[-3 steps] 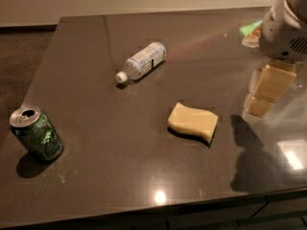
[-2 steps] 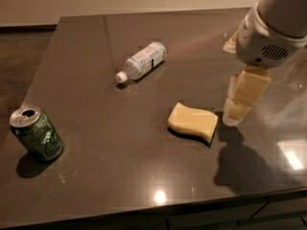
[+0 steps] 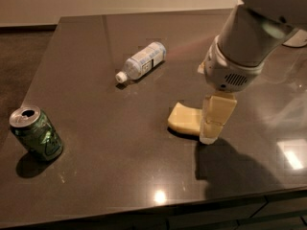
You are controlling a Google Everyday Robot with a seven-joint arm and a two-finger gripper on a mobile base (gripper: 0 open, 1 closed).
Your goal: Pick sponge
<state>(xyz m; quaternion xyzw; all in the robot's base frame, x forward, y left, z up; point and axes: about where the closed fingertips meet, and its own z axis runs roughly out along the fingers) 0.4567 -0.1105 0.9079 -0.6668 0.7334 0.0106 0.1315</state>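
The sponge [image 3: 184, 118] is a pale yellow foam block lying flat on the dark table [image 3: 96, 176], right of centre. My gripper [image 3: 213, 124] hangs from the grey and white wrist and comes down at the sponge's right end, hiding that part of it. Its tip is well above the table surface. Only the left part of the sponge shows.
A small clear plastic bottle [image 3: 142, 61] lies on its side behind and left of the sponge. A green drink can [image 3: 36, 133] stands near the front left edge. The table's front edge runs just below the gripper's shadow. A pale object [image 3: 298, 38] sits at the far right.
The arm has moved left and forward from the table's right side. The gripper now stands over the sponge's right end. The sponge, bottle and can have not moved.
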